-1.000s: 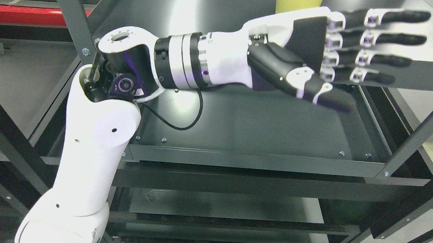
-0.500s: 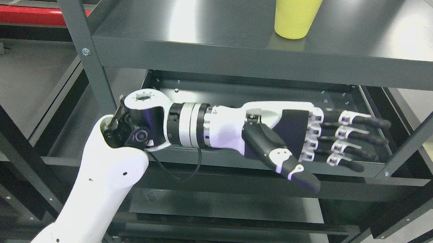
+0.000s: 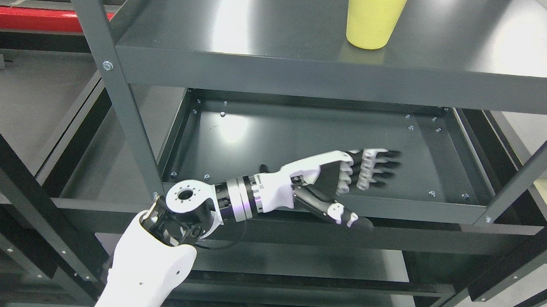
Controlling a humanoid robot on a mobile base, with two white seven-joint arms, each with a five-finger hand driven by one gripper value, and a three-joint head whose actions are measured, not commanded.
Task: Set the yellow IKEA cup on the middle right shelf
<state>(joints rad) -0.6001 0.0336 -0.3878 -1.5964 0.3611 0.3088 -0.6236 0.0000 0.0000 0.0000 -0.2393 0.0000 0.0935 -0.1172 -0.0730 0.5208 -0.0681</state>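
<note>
**Yellow cup stands on the shelf, hand empty below**

The yellow cup [image 3: 374,17] stands upright on the dark metal shelf [image 3: 261,39], near the middle of its width, its rim out of view. The left hand [image 3: 343,179] hangs lower, in front of the tray-like shelf [image 3: 302,141] beneath, fingers [image 3: 377,168] extended and holding nothing. The cup looks light, rigid and smooth, probably plastic; it would be best wrapped around mid-body, where the tapered wall could slip.

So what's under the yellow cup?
The yellow cup stands on the dark top shelf. Below that shelf is another bare tray, where the left hand hangs open. The tray's back part is visible.
</note>
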